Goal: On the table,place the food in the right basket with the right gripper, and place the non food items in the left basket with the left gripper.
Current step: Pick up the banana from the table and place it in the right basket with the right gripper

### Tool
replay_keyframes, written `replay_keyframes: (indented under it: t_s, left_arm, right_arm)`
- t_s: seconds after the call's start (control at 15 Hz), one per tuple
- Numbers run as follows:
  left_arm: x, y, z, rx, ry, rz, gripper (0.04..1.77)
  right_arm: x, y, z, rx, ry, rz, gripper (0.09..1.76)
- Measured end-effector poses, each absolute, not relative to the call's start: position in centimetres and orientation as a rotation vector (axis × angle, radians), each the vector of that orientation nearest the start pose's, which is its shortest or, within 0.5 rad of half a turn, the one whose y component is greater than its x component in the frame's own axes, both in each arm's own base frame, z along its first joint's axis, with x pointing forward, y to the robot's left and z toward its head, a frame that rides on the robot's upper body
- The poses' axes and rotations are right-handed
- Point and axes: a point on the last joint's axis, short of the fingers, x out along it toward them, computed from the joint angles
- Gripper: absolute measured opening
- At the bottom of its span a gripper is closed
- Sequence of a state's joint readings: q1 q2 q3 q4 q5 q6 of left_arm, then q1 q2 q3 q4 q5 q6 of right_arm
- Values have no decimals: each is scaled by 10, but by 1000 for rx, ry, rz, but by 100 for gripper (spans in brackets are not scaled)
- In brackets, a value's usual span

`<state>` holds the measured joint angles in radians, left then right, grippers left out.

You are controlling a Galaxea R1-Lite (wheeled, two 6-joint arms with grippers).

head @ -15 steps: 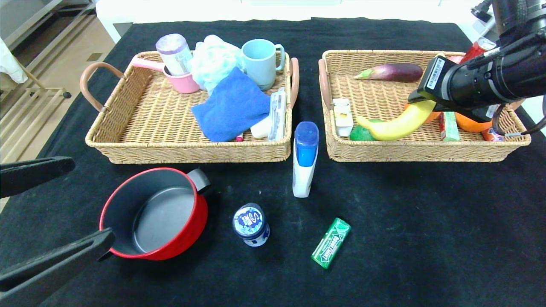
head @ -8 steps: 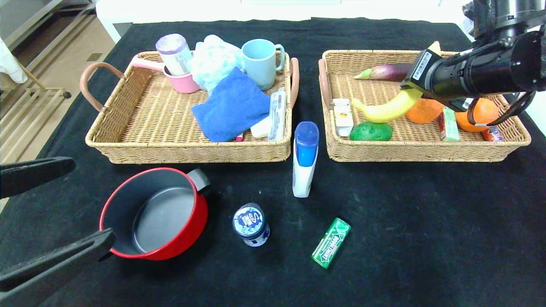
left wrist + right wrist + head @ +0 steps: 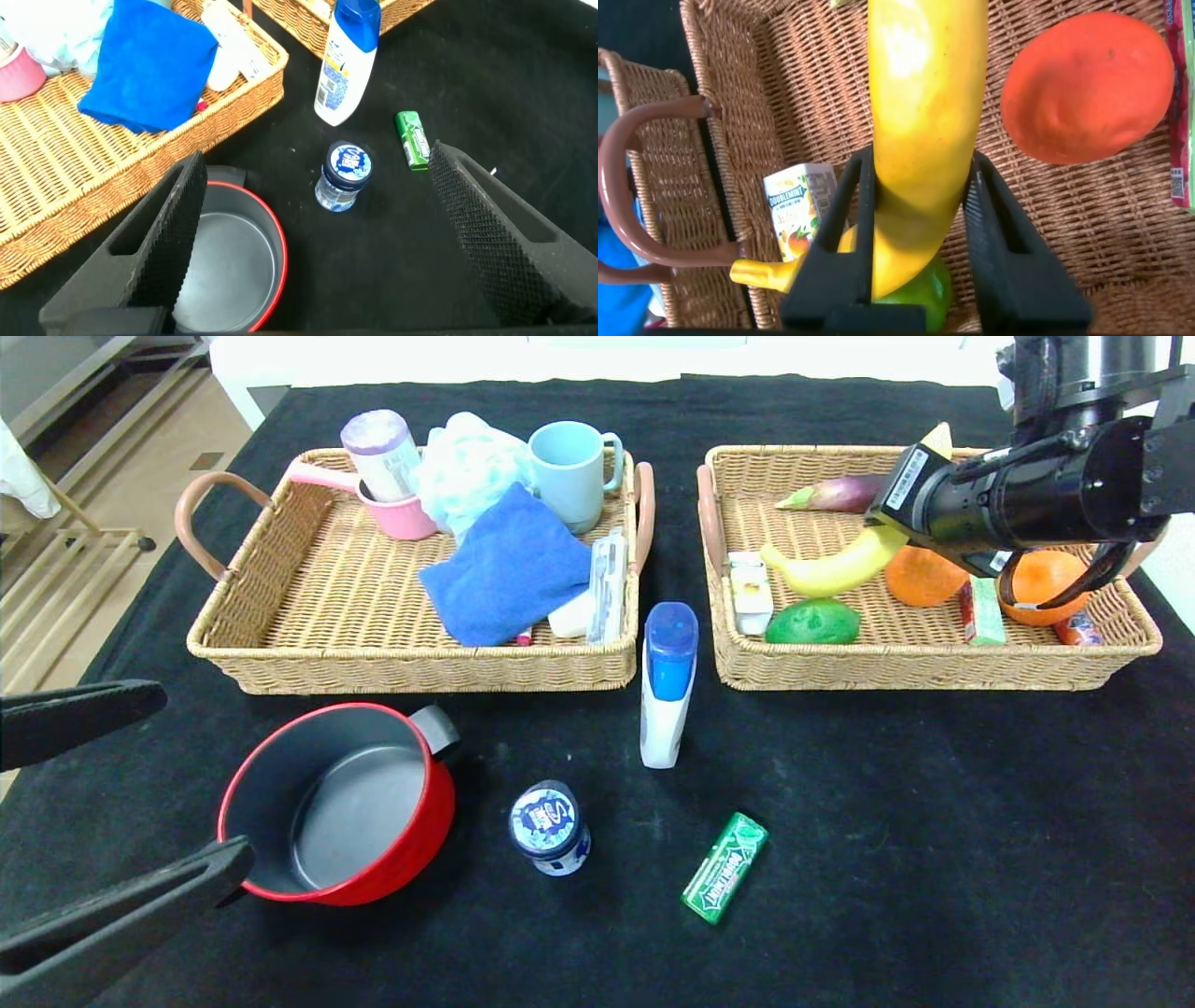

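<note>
My right gripper point(image 3: 922, 159) hangs over the right basket point(image 3: 934, 663), shut on a long yellow banana point(image 3: 831, 569) whose stem points toward the basket's left wall. Two oranges point(image 3: 924, 579) lie in that basket beside it. On the black table point(image 3: 934, 821) sit the red pot point(image 3: 355, 812), the white bottle with a blue cap point(image 3: 667, 691), the blue-and-white tub point(image 3: 549, 826) and the green gum pack point(image 3: 724, 879). My left gripper point(image 3: 205, 775) stands wide open at the near left, just beside the pot. The left basket point(image 3: 420, 672) lies behind the pot.
The left basket holds a pink cup point(image 3: 401, 513), a blue mug point(image 3: 569, 471), a blue cloth point(image 3: 509, 569) and a pale puff. An eggplant point(image 3: 840, 493), a green fruit point(image 3: 814, 622) and small packets lie in the right basket. Floor and a rack show past the table's left edge.
My right arm has carried the banana away from the basket's near wall toward its back and left, uncovering the green fruit and an orange. The left arm has not moved.
</note>
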<state>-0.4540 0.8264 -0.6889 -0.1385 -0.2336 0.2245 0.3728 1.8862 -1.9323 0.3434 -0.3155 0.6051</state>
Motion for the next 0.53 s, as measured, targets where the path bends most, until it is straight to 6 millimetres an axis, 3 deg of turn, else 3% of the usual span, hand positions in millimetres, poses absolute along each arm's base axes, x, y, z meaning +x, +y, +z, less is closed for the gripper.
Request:
replay_keyframes:
  t_s: [0.27,0.53]
  left_arm:
    - [72,-41,271,216,-77,-685,172]
    - [72,-41,271,217,-77,-685,172]
  right_arm:
    - [339,125,338,500,291,-31,110]
    - [339,125,337,496,298,-32,135]
